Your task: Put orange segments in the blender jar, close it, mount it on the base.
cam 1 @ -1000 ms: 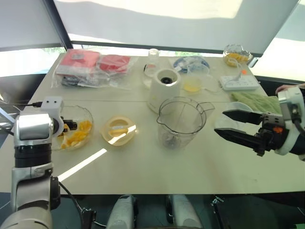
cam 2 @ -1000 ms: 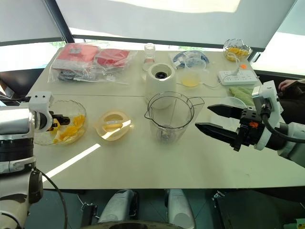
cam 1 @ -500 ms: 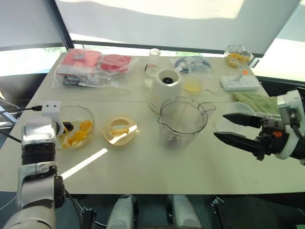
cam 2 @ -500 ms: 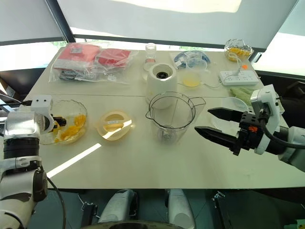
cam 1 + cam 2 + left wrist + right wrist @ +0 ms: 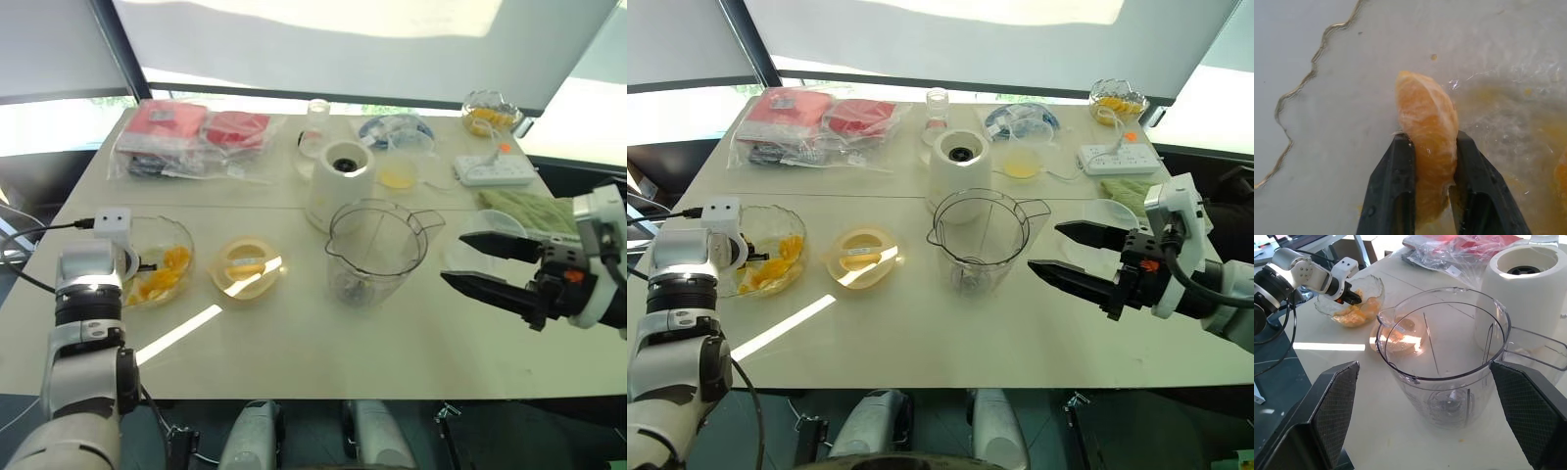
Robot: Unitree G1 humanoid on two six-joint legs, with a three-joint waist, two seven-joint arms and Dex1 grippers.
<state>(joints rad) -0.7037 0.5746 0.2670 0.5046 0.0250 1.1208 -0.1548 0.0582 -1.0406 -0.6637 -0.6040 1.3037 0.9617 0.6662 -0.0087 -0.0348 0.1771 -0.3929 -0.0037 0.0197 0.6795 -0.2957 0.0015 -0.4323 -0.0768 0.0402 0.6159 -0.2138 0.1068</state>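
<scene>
Orange segment point(image 5: 1427, 147) sits clamped lengthwise in the left tool point(image 5: 1430, 161), inside the glass bowl point(image 5: 171, 235) at the frame's middle left. Its target, the empty jar point(image 5: 375, 250), stands at centre, well to the bowl's right, just before the white base point(image 5: 338, 181). Nearer the jar, the right tool point(image 5: 490, 264) hovers with fingers wide apart.

This looks like a test room set up as a kitchen corner; a plain white table point(image 5: 294, 333) stands before large windows with roller blinds point(image 5: 323, 44). A power strip point(image 5: 493, 170) and a blender base point(image 5: 338, 184) lie to the right of sealed plastic bags point(image 5: 191, 142).
</scene>
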